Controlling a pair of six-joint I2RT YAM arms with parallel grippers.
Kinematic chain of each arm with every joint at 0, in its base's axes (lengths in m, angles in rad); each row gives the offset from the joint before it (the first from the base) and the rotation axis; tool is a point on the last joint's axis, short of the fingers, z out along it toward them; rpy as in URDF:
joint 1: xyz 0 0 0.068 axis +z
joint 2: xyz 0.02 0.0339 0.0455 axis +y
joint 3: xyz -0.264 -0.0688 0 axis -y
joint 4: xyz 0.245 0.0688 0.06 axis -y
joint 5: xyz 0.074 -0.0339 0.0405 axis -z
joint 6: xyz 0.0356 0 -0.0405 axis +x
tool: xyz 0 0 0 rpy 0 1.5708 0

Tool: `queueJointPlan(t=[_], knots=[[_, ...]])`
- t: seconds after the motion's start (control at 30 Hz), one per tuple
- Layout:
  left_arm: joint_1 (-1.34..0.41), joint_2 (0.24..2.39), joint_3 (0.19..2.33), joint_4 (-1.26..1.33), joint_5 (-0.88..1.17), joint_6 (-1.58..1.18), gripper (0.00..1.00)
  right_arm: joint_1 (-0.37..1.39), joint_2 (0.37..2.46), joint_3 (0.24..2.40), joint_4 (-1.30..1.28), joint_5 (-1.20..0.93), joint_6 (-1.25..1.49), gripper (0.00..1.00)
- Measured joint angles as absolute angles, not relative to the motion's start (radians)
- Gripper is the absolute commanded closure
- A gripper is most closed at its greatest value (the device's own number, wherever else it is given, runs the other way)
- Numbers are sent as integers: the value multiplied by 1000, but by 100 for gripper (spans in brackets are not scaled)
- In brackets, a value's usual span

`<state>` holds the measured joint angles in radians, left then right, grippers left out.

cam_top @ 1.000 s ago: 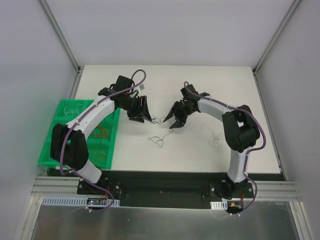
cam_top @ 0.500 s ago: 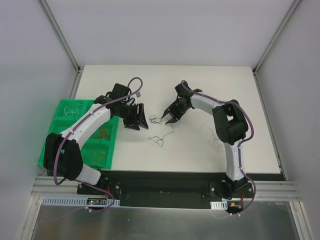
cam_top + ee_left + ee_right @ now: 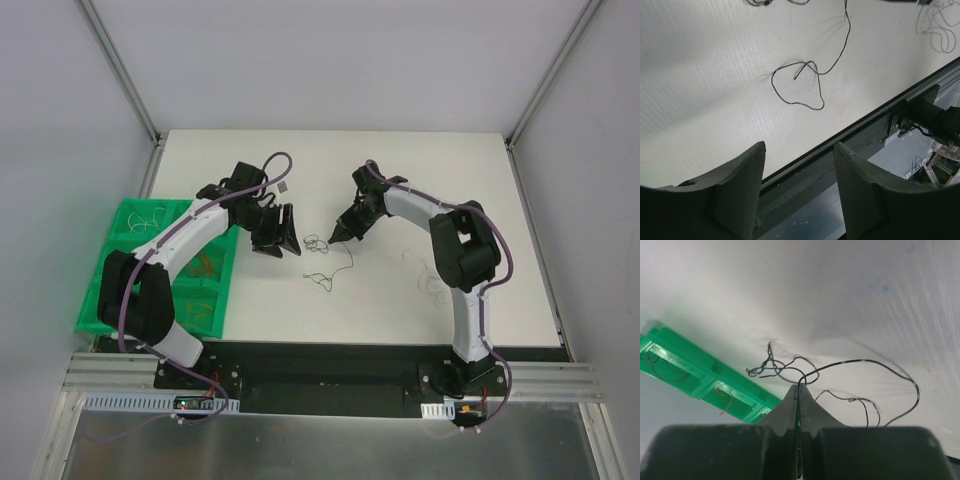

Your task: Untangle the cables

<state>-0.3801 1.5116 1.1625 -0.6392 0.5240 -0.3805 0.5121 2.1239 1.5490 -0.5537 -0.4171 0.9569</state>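
A small tangle of black cables point(image 3: 318, 243) lies mid-table, and a loose black strand point(image 3: 320, 278) curls just in front of it. My right gripper point(image 3: 337, 233) is shut on one black cable at the tangle's right edge. In the right wrist view the cable point(image 3: 865, 361) leaves the closed tips point(image 3: 799, 386) and loops away, with the tangle point(image 3: 772, 367) just beyond. My left gripper point(image 3: 285, 247) stands open and empty left of the tangle. Its fingers point(image 3: 740, 185) frame the table's near edge, and the looped black strand point(image 3: 805, 87) lies beyond them.
A green divided bin point(image 3: 120, 225) with thin wires in its compartments sits at the table's left edge, under the left arm. White curly cables point(image 3: 428, 275) lie at the right, near the right arm. The table's near edge and black rail point(image 3: 880, 120) show in the left wrist view.
My right gripper moved left onto the tangle's edge and shut on a black cable. My left gripper shifted a little and opened slightly wider.
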Motion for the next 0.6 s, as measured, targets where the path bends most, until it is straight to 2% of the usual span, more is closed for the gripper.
queueJointPlan(t=[0.07,0.13,0.23,0.4,0.6], knots=[[-381,1550,1192,-638,538,-377,44,510,2087,1522,-558,-427,958,99],[-384,1586,1223,-638,547,-376,55,508,2039,1491,-564,-434,960,99],[-401,1624,1269,-639,555,-373,66,506,1976,1460,-571,-443,966,99],[-456,1663,1346,-636,550,-367,64,506,1917,1429,-572,-454,976,99],[-543,1705,1421,-653,452,-346,63,506,1908,1411,-575,-458,983,99]])
